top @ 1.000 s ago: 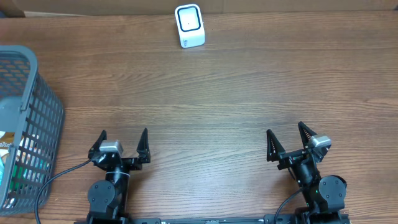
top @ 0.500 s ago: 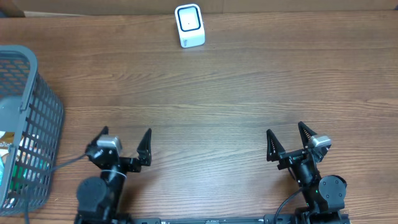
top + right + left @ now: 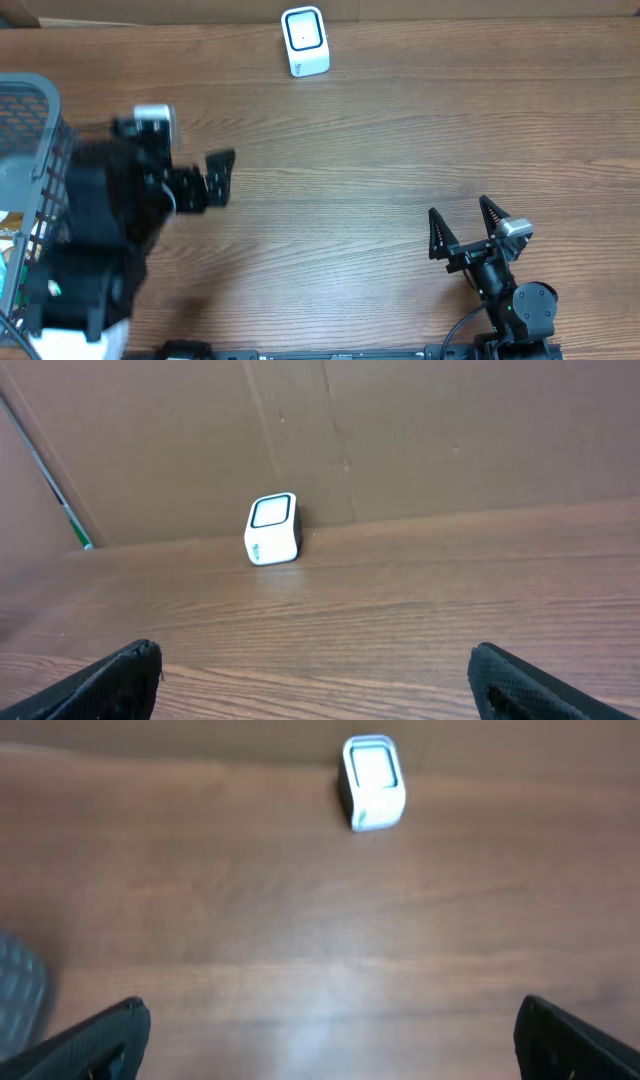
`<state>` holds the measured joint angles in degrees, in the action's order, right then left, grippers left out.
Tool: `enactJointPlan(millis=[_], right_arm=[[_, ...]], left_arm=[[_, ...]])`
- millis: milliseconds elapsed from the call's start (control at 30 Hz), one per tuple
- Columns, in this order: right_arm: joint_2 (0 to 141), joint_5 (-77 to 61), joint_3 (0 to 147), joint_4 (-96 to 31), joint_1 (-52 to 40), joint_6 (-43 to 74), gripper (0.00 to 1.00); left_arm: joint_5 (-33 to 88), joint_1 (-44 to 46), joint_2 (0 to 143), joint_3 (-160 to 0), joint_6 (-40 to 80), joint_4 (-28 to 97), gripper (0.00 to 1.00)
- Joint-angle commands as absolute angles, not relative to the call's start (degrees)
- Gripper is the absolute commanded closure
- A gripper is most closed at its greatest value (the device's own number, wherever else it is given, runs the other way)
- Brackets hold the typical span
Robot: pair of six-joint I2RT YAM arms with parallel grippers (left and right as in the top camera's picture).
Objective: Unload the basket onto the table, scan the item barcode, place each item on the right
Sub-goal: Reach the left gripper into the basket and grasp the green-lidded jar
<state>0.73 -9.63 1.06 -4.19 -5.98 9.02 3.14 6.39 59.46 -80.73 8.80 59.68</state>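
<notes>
The white barcode scanner [image 3: 305, 40] stands at the far edge of the wooden table; it also shows as the scanner [image 3: 373, 793] and the scanner [image 3: 272, 528] in the two wrist views. Packaged items [image 3: 15, 240] show through the grey mesh basket [image 3: 60, 170] at the left edge; which one is the item I cannot tell. My left gripper [image 3: 178, 150] is raised and blurred beside the basket, open and empty [image 3: 335, 1045]. My right gripper [image 3: 462, 225] rests open near the front edge, with only bare wood between its fingers [image 3: 325, 680].
A brown cardboard wall [image 3: 400, 430] runs behind the scanner along the table's far edge. The basket's rim [image 3: 18, 985] sits at the left of the left wrist view. The left arm's cable trails near the front left corner.
The left arm has lifted from its rest at the front and swung up and left toward the basket, jaws still open. The right arm has not moved.
</notes>
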Motion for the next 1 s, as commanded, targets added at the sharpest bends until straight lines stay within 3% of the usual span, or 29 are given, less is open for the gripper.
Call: enactJointPlan(millis=[0, 233, 333, 733, 967], right_arm=[[0.16, -9.06, 0.45, -3.97, -5.61, 9.17, 0.00], [0.16, -9.06, 0.45, -3.97, -5.61, 9.17, 0.00], [0.16, -9.06, 0.45, -3.97, -5.61, 9.17, 0.00], [0.16, -9.06, 0.45, -3.97, -5.61, 9.17, 0.00], [0.16, -9.06, 0.45, -3.97, -5.61, 9.17, 0.00]], left_arm=[[5.91, 6.72, 68.16, -94.94, 8.73, 67.79, 0.00], [7.03, 6.07, 75.66, -102.50, 8.01, 71.09, 0.00], [4.95, 2.68, 75.48, -104.47, 13.58, 72.10, 0.02], [3.64, -40.82, 77.01, -107.74, 31.40, 82.74, 0.06], [1.87, -50.17, 81.01, -98.78, 32.93, 81.82, 0.10]])
